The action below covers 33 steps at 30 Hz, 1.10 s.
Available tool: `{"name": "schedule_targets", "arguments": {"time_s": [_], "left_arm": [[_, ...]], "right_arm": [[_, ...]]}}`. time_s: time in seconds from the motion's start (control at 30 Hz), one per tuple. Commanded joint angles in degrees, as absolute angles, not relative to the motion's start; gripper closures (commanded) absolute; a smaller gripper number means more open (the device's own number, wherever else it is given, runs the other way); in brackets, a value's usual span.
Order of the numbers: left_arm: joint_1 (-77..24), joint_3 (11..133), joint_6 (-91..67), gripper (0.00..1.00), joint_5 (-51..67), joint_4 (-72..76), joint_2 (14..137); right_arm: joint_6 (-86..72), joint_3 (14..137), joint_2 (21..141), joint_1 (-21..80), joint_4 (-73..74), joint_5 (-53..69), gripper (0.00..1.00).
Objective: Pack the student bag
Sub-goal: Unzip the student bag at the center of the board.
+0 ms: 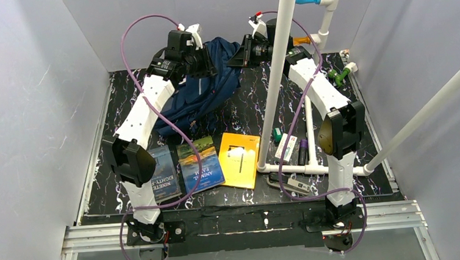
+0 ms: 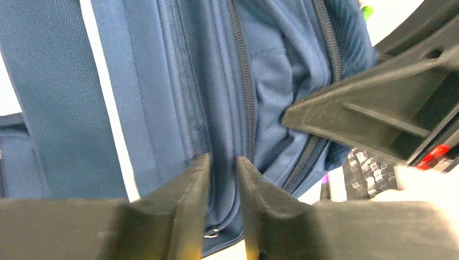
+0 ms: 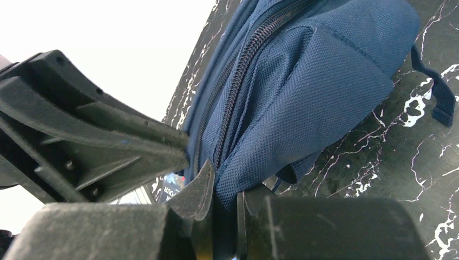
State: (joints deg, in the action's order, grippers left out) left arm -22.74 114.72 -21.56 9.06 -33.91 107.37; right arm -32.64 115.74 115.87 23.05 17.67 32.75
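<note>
The student bag point(image 1: 203, 92), a navy fabric backpack, is held up by its top at the back middle of the table, its lower part trailing on the dark marbled mat. My left gripper point(image 1: 205, 53) is shut on a fold of the bag beside a zip; in the left wrist view point(image 2: 223, 169) fabric fills the gap between the fingers. My right gripper point(image 1: 239, 55) is shut on the bag's edge by another zip, as the right wrist view point(image 3: 224, 203) shows. The two grippers are close together, each showing in the other's wrist view. The bag's inside is hidden.
Three books lie in a row at the front: a dark one point(image 1: 164, 174), a landscape-cover one point(image 1: 200, 162) and a yellow one point(image 1: 240, 158). A white pipe frame point(image 1: 277, 71) stands right of centre. Markers point(image 1: 286, 145) and a small device point(image 1: 292, 184) lie by its base. A green object point(image 1: 340, 73) is at the back right.
</note>
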Motion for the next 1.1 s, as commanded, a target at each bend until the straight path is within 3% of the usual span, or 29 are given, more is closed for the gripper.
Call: {"name": "schedule_targets", "arguments": {"time_s": [0.0,0.03,0.1,0.33,0.53,0.67,0.9,1.07], "left_arm": [[-20.9,114.3,-21.1,0.53,8.0,-35.4,104.2],[-21.0,113.6,-21.0,0.44,9.1,-35.3,104.0],[-20.9,111.8,-20.8,0.36,8.4,-35.4,103.2],[-20.8,106.0,-17.3,0.38,4.2,-36.0,98.1],[-20.8,103.4,-16.4,0.27,6.8,-35.1,92.4],[-20.8,101.9,-15.2,0.31,1.7,-33.7,90.9],[-20.5,107.9,-17.1,0.46,4.5,-36.2,99.6],[-20.6,108.8,-18.8,0.35,8.2,-34.9,101.6]], "right_arm": [[-30.6,120.3,112.1,22.2,12.1,35.5,0.99],[-31.6,120.1,111.9,22.2,10.8,36.6,0.99],[-34.6,119.1,111.3,22.2,7.4,38.9,0.99],[-38.6,119.0,110.2,22.2,3.6,40.9,0.99],[-38.2,119.3,111.2,22.2,4.2,41.1,0.99],[-38.4,118.8,110.9,22.2,4.0,41.1,0.99],[-38.7,118.7,110.2,22.2,3.7,41.3,0.99],[-38.5,118.6,110.3,22.2,3.8,41.6,0.99]]}}
